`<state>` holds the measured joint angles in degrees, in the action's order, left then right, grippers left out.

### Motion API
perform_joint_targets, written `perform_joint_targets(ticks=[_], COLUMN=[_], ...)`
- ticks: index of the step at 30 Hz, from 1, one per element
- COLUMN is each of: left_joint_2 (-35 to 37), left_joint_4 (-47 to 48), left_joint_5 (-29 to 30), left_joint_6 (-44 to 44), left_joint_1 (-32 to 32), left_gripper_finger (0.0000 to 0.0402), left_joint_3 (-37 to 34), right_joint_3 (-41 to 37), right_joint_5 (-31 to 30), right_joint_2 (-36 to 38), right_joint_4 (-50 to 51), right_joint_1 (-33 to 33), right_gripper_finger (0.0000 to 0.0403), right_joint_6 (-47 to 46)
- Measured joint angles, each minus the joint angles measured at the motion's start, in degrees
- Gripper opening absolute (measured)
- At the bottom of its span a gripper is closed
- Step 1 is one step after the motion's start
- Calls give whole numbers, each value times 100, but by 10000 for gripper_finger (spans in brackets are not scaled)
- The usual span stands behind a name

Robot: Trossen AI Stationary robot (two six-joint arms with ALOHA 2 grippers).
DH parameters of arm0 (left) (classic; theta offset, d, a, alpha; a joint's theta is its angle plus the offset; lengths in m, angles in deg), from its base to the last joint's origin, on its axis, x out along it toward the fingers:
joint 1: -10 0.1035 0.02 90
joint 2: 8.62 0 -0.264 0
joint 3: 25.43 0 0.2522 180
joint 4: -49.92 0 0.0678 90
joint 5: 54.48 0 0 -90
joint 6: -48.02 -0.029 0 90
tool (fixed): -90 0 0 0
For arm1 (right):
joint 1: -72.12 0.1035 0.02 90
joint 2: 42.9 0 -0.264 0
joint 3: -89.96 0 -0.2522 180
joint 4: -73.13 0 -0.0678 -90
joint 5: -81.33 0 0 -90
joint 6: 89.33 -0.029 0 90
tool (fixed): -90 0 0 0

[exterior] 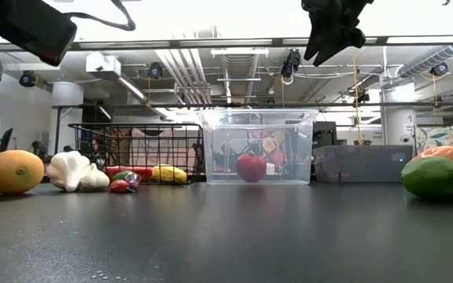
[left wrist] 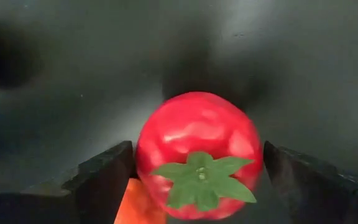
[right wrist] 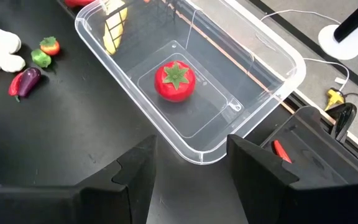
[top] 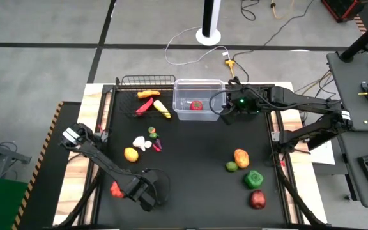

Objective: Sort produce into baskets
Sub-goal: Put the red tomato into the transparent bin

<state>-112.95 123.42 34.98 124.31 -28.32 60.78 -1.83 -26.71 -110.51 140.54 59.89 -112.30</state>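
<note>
My left gripper (top: 140, 190) is at the table's near left, shut on a red tomato (left wrist: 197, 155) with a green calyx. A red shape (top: 115, 189) lies beside it in the high view; whether it is this tomato, I cannot tell. My right gripper (right wrist: 191, 168) is open and empty. It hangs above the right end of the clear bin (top: 199, 99), which holds another red tomato (right wrist: 174, 82). The black wire basket (top: 147, 96) holds a red chilli, an orange piece and yellow corn. The dark tray (exterior: 360, 163) stands right of the bin. My left gripper has the tomato between its two fingers, one on each side of its round body (left wrist: 143, 162). The calyx faces the wrist camera. An orange piece (left wrist: 145, 200) shows just under the tomato. Whether the tomato is clear of the table, I cannot tell.
At centre left lie a yellow-orange fruit (top: 131, 154), white garlic (top: 140, 143), a small aubergine (top: 156, 145) and a small green and red piece (top: 152, 132). At near right lie an orange pumpkin (top: 241, 156), a green fruit (top: 232, 167), a green pepper (top: 254, 179) and a red fruit (top: 257, 199).
</note>
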Motion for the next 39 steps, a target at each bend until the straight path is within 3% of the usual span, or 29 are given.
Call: perform_joint_targets(ticks=[13,18,23,27,33,36,39], left_joint_2=[43,97,124,199,551,688,809], left_joint_4=[-148,564,1897,2468,2412,2025,1184], left_joint_5=[-4,253,772,1598,2985,3546,3648], left_joint_6=[-175,-530,-1089,-1811,-3479,-4645,-6016], left_joint_1=[-4,-4,236,601,1426,1933,2487], left_gripper_finger=[281,278,276,275,275,275,275], left_joint_3=[-27,291,837,1259,1686,1891,2054], right_joint_3=[0,0,0,0,0,-2,-1], right_joint_5=[0,-2,2,1,2,0,0], right_joint_2=[0,0,0,0,2,2,4], right_joint_4=[1,2,-2,-28,-22,-20,-17], right_joint_1=[0,48,309,517,703,737,737], right_gripper_finger=[185,185,185,185,185,185,185], right_joint_6=[-1,49,138,183,220,286,349])
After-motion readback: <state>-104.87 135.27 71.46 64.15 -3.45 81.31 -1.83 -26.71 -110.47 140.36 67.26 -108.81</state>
